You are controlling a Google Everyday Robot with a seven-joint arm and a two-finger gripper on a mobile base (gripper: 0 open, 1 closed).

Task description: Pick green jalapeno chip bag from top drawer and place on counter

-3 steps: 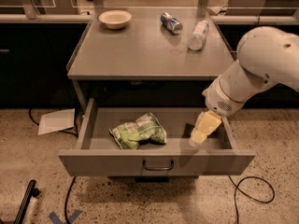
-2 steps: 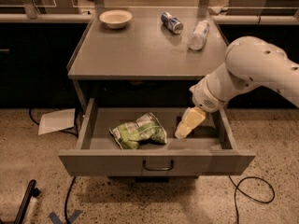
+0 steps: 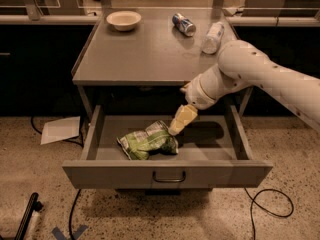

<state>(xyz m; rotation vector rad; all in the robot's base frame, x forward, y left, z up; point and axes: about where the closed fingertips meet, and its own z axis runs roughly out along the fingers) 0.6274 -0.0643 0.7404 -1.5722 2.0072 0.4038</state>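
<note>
Now the gripper (image 3: 176,129) hangs at green jalapeno chip bag (image 3: 146,142) in top drawer (image 3: 115,174) — open or closed, unclear.

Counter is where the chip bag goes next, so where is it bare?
Bare: middle and front of the counter, from the bowl to the front edge. Crowded: back right, with can and bottle. The gripper is in the drawer at the bag.

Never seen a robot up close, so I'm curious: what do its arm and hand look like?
The arm is smooth white, made of fat rounded segments, with no cables showing on it. Its gripper, a pale cream tapered piece, sits in the open top drawer by the green jalapeno chip bag.
</note>
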